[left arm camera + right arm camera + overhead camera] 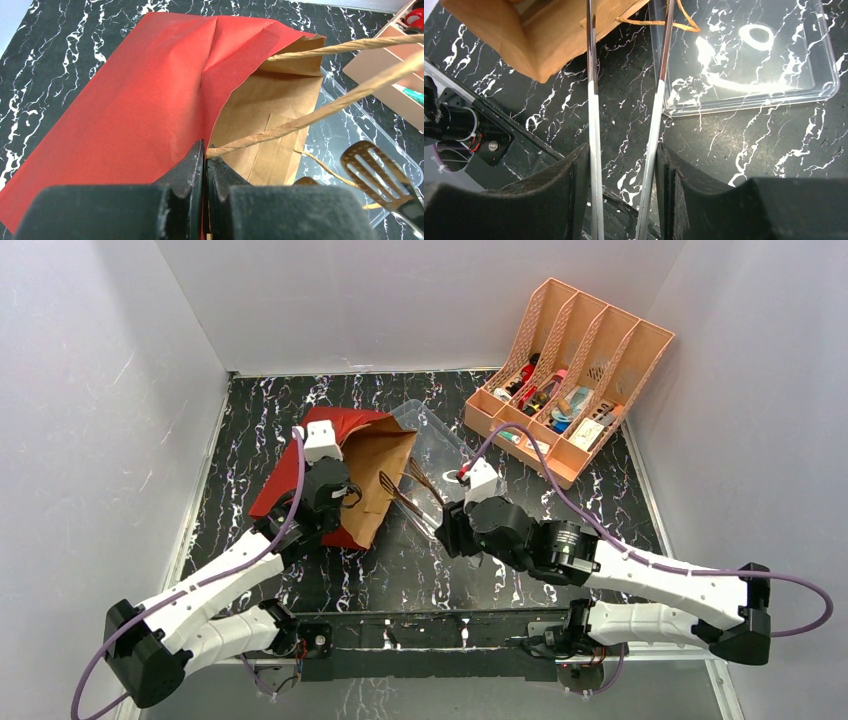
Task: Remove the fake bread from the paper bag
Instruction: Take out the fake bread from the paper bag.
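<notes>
The left gripper (205, 156) has its jaws pressed together on the rim of the paper bag (150, 90), pinching the red sheet right where a twisted paper handle (310, 117) is rooted. This shows only in the left wrist view, since from above the gripper's own body covers the pinch. The right gripper (623, 156) is clamped on a pair of metal tongs (593, 115), one pad against each arm, and the two arms stay apart between the pads. The right wrist view cuts the tongs off at its top edge, where one arm crosses the bag's brown paper and the other runs along the rim of the clear tray (749, 65). The left wrist view supplies the missing end, a slotted tip hanging over the tray just outside the bag's mouth. The top view gives the layout that neither wrist camera does. The bag lies on its side on the black marbled table (420, 565), red face up and brown-lined mouth turned toward the right arm, with the tray just beside the mouth and a peach organiser (570, 380) of small items in the far right corner. The fake bread shows in no view, and the little of the bag's inside that can be seen is bare brown paper.
</notes>
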You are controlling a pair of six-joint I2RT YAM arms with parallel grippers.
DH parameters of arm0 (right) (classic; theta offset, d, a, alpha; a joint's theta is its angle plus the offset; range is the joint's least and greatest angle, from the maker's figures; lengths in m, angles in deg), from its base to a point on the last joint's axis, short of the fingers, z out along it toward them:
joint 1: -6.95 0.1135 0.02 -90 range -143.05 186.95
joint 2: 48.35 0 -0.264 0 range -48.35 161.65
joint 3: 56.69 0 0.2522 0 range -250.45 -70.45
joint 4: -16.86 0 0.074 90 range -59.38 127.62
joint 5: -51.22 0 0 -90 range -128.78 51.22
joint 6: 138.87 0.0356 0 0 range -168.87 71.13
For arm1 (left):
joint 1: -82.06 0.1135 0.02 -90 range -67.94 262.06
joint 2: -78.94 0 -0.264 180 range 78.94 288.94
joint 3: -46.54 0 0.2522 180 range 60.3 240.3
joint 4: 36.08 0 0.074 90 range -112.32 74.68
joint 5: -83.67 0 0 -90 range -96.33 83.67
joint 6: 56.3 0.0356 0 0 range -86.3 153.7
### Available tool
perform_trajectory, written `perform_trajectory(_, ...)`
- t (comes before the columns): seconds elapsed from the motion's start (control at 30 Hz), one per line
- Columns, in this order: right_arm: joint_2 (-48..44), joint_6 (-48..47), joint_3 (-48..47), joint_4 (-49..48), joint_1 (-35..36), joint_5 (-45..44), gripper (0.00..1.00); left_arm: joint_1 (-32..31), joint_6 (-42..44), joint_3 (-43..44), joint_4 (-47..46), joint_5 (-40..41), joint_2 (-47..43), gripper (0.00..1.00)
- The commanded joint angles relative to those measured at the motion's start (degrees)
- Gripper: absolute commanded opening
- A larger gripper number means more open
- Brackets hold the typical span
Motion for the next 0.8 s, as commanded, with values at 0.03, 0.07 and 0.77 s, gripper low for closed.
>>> perform_trajectory(0.03, 3.51, 0.9, 0.41, -10.0, 1.68, -0.69, 0.22, -0.44, 1.53, 1.21, -0.4, -0.01, -2.11, 0.0)
perform_trajectory(0.07, 5.1, 0.53, 0.41, -11.3, 1.85, -0.47, 0.22, -0.46, 1.94, 0.88, -0.7, -0.67, -2.27, 0.0)
perform_trajectory(0.77, 26.25, -3.45, -3.78, -26.42, 2.15, 3.08, 0.38, -0.81, 5.31, -5.99, -0.33, -6.12, -12.41, 0.0)
